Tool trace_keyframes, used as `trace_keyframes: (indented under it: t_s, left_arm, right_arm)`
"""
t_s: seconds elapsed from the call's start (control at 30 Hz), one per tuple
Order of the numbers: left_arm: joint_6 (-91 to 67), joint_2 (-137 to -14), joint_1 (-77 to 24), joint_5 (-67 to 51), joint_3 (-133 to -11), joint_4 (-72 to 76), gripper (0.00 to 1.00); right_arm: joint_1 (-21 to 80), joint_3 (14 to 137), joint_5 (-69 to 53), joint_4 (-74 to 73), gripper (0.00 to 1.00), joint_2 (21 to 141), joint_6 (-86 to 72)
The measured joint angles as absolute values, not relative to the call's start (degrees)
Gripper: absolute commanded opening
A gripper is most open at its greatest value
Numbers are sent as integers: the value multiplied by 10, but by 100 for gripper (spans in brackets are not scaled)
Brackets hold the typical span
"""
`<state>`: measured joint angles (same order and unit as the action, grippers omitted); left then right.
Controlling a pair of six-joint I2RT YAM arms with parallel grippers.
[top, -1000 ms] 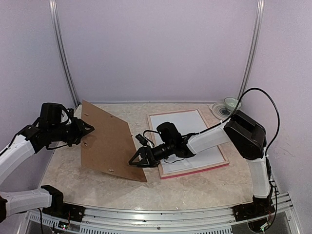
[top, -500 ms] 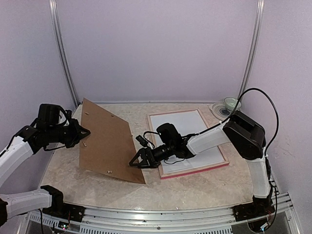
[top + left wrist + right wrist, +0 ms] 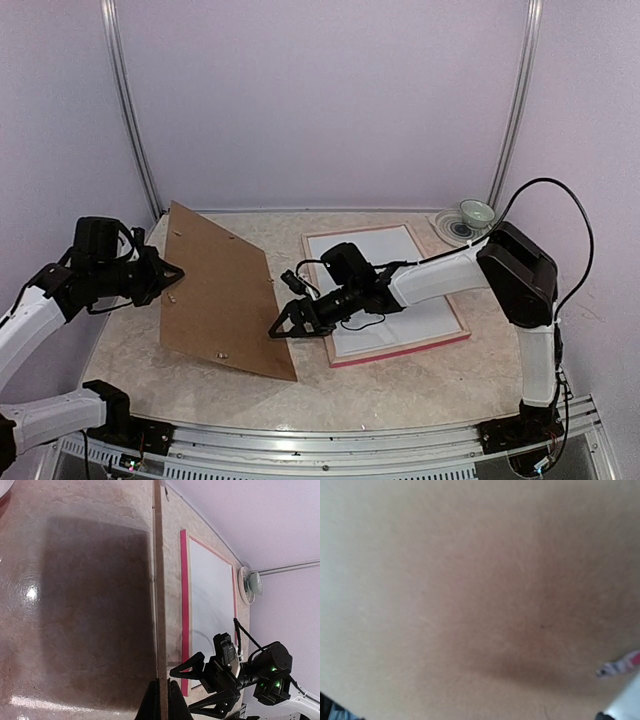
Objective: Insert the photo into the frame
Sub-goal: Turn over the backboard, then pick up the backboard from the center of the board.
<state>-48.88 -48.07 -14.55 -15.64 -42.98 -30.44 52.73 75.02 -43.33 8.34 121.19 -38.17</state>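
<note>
My left gripper is shut on the left edge of a plain brown backing board and holds it tilted up off the table. In the left wrist view the board is edge-on between my fingers. My right gripper is open just beside the board's right edge, low over the table; it also shows in the left wrist view. The pink frame lies flat at the right with a white sheet in it. The sunset photo's picture side is not visible. The right wrist view shows only the blurred brown board.
A small greenish bowl on a glass dish stands at the back right corner. White rails run up the back wall. The marbled table edge lies just in front of the frame.
My left gripper has drawn a little left with the board, which now stands slightly steeper. My right gripper has stayed open near the board's right edge while its elbow rose.
</note>
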Motion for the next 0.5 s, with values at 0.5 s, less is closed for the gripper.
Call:
trace_keyframes:
  t_s: [0.5]
  left_arm:
    - [-474, -431, -145, -163, -427, -273, 0]
  right_arm:
    - [405, 707, -382, 2, 99, 1024, -320]
